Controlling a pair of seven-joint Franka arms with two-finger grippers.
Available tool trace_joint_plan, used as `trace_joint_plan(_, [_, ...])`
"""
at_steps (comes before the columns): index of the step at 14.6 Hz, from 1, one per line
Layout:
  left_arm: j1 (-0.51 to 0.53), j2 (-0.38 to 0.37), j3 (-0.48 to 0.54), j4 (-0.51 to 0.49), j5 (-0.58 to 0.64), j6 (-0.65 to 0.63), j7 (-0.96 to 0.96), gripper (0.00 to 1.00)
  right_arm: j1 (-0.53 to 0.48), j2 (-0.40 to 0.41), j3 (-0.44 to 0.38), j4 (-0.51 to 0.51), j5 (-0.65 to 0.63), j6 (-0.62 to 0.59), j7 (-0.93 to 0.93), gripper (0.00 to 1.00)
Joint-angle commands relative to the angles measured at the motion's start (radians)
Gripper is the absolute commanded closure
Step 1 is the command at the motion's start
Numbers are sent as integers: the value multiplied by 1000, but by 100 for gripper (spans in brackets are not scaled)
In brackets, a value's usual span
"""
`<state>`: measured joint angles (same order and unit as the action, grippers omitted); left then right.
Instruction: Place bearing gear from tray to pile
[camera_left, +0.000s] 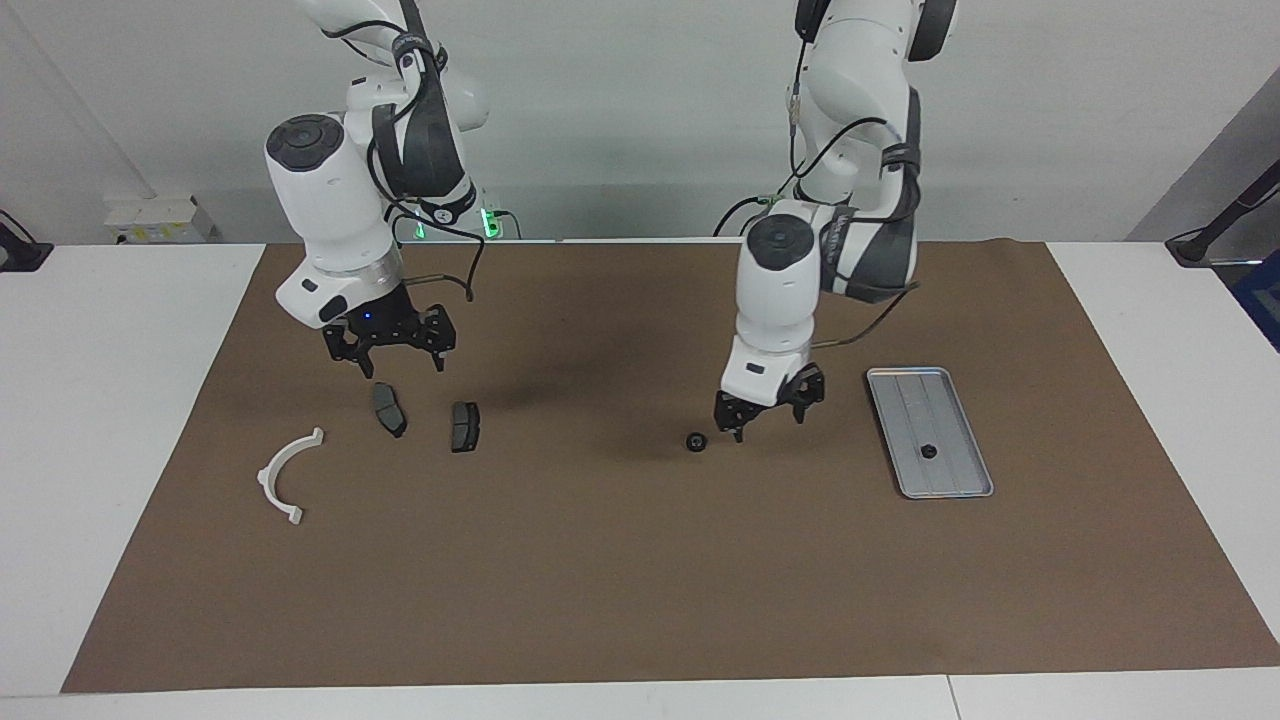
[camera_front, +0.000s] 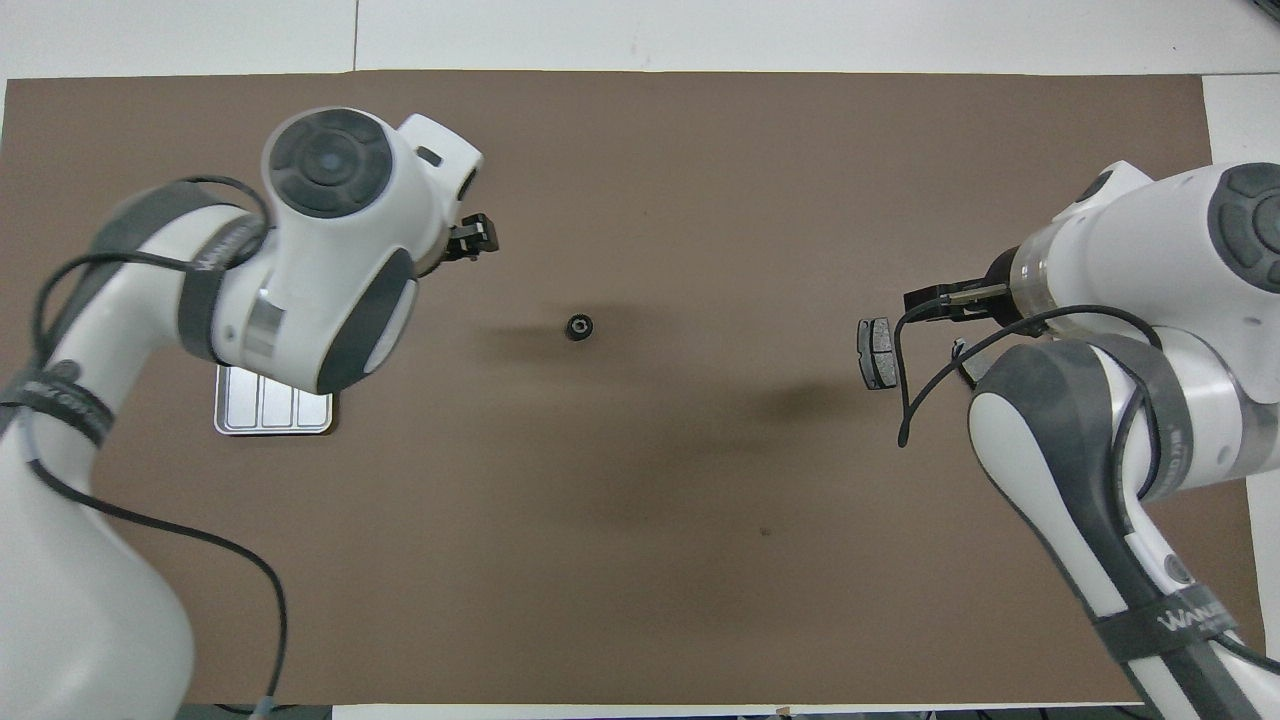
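A bearing gear (camera_left: 695, 441) lies flat, bore upward, on the brown mat (camera_left: 640, 560); the open, empty left hand (camera_left: 768, 408) hangs at its 3 o'clock in the facing view. Right hand (camera_left: 388, 350) open over pads (camera_left: 389, 409).

Black bearing gear (camera_left: 695, 441) on mat (camera_left: 640, 560)

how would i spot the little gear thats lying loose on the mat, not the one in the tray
Start at the brown mat and find its middle, between the metal tray and the two dark brake pads. The gear lies alone there beside the open left gripper: a tiny round black ring, unlike the flat pads.
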<state>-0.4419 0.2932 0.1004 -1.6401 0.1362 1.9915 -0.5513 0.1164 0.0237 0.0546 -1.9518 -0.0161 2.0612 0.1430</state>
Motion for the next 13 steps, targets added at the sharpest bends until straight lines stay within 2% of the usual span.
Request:
trace_joint_plan(1, [121, -66, -15, -29, 2, -59, 149, 0, 69, -10, 2, -9, 15, 2, 146, 0])
trace_joint_plan(3, [213, -78, -18, -27, -13, -60, 264, 0, 133, -2, 2, -7, 15, 19, 263, 0])
trace_joint_plan(8, [429, -78, -15, -30, -170, -46, 608, 0, 281, 67, 2, 7, 15, 92, 487, 0])
trace_joint_plan(10, [465, -75, -15, -52, -179, -10, 663, 0, 322, 99, 2, 16, 15, 134, 581, 0])
trace_joint_plan(13, [466, -49, -13, -159, -181, 159, 669, 0, 368, 172, 1, 77, 13, 139, 659, 0])
